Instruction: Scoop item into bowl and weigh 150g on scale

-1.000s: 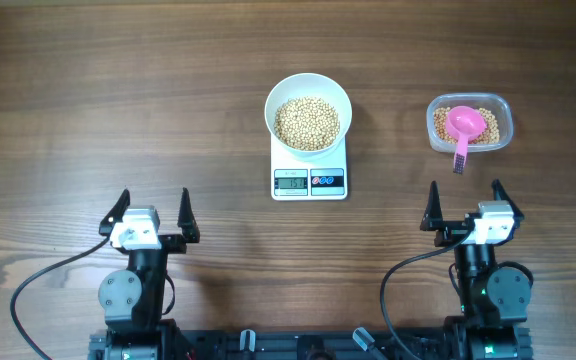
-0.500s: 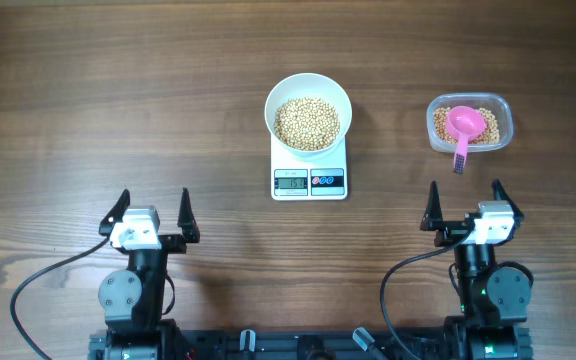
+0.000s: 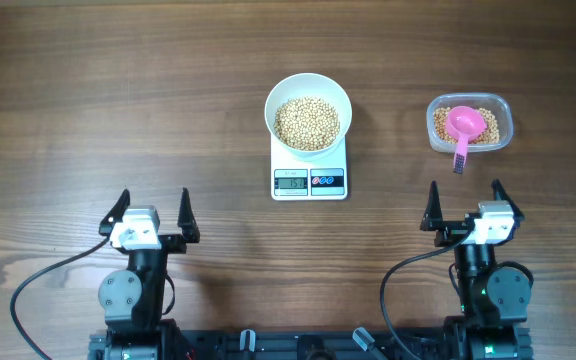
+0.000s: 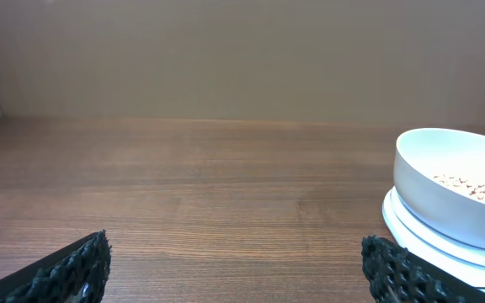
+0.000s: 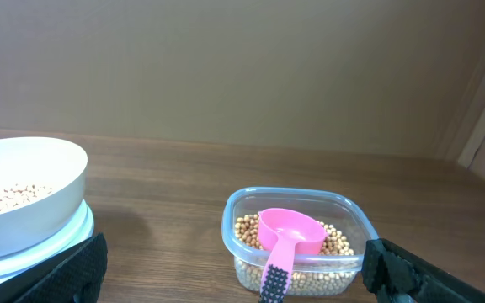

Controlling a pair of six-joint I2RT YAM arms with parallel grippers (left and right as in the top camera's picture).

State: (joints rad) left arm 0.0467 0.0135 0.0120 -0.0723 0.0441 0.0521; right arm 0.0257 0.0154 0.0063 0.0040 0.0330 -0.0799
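Observation:
The white bowl (image 3: pixel 308 112) stands on the white scale (image 3: pixel 309 171) at the table's centre, and tan beans (image 3: pixel 306 123) fill its bottom. More beans (image 3: pixel 488 117) lie in a clear plastic tub (image 3: pixel 502 112) to the right, with a pink scoop (image 3: pixel 464 127) resting in them, its handle over the near rim. My left gripper (image 3: pixel 153 211) is open near the front edge, left of the scale, holding nothing. My right gripper (image 3: pixel 464 204) is open just in front of the tub, also holding nothing. The right wrist view shows the tub (image 5: pixel 354 219) and scoop (image 5: pixel 288 236) ahead; the left wrist view shows the bowl (image 4: pixel 445 187) at right.
Dark wooden table (image 3: pixel 118 90) stretches bare to the left and behind the scale. Black cables (image 3: pixel 38 290) trail from both wrists at the front edge. A plain wall (image 4: pixel 226 50) rises behind the table.

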